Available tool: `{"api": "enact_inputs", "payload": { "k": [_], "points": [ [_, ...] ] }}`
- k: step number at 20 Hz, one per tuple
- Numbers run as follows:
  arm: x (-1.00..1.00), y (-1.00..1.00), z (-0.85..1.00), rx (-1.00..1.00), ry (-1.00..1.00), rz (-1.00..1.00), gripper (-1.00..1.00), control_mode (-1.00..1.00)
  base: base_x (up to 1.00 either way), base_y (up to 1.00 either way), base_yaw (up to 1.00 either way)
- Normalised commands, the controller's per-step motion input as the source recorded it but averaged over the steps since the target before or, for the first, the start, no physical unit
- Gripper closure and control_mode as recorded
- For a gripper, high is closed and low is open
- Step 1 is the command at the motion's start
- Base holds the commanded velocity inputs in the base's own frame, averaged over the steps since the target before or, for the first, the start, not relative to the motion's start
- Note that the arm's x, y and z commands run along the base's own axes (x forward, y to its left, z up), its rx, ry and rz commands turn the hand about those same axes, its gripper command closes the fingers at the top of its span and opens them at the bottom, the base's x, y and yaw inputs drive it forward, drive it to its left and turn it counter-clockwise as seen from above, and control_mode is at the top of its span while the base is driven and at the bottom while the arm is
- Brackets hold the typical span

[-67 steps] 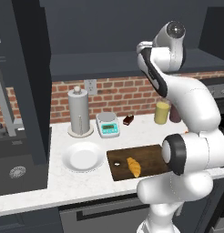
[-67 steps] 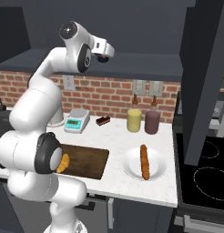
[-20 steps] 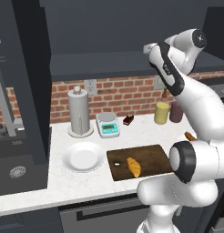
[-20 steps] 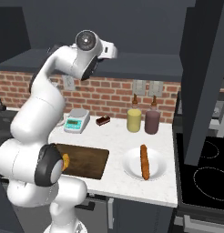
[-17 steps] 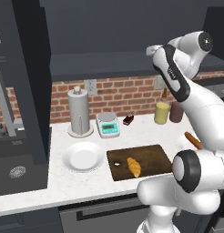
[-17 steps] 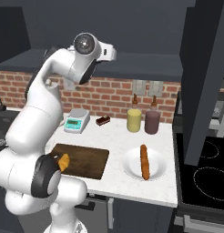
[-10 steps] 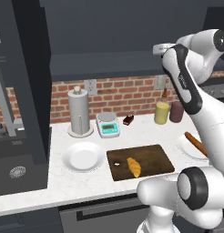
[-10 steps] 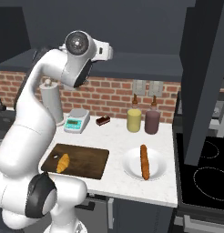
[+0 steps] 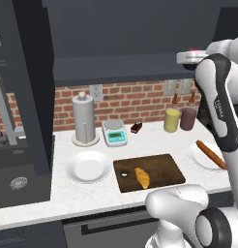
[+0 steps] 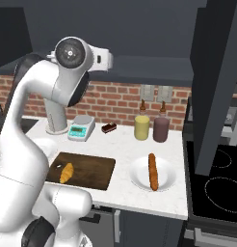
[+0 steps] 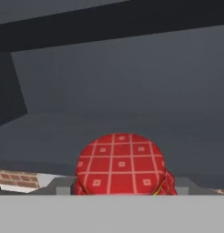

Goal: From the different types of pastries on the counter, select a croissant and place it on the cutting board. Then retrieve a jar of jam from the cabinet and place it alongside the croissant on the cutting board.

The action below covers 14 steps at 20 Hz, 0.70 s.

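Note:
The jar of jam shows its red checked lid low and central in the hand view, very close, held between my fingers in front of the dark grey cabinet. In the left base view the jar of jam peeks red just above my gripper, which is raised to shelf height at the right. My fingertips hold the jar. The golden croissant lies on the dark cutting board on the white counter. From the right, the croissant sits on the cutting board, far below my gripper.
A long brown bread stick lies on a white plate; a second plate is bare. A dark pastry, scale, paper towel holder, yellow canister and maroon canister line the brick wall. A stove is at right.
The arm has drawn steadily back from the cabinet shelf. The jar's red lid now appears by my hand. The croissant and board have stayed put.

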Motion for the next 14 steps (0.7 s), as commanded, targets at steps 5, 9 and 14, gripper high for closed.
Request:
{"api": "enact_inputs", "payload": {
  "k": [5, 9, 14],
  "points": [
    [-0.88, 0.08, 0.00, 0.00, -0.01, 0.08, 1.00, -1.00, 0.00, 0.00, 0.00],
    [-0.76, 0.30, -0.12, -0.06, 0.00, 0.09, 1.00, -1.00, 0.00, 0.00, 0.00],
    [-0.67, 0.45, -0.41, -0.11, 0.00, 0.05, 1.00, -1.00, 0.00, 0.00, 0.00]
  ]
}}
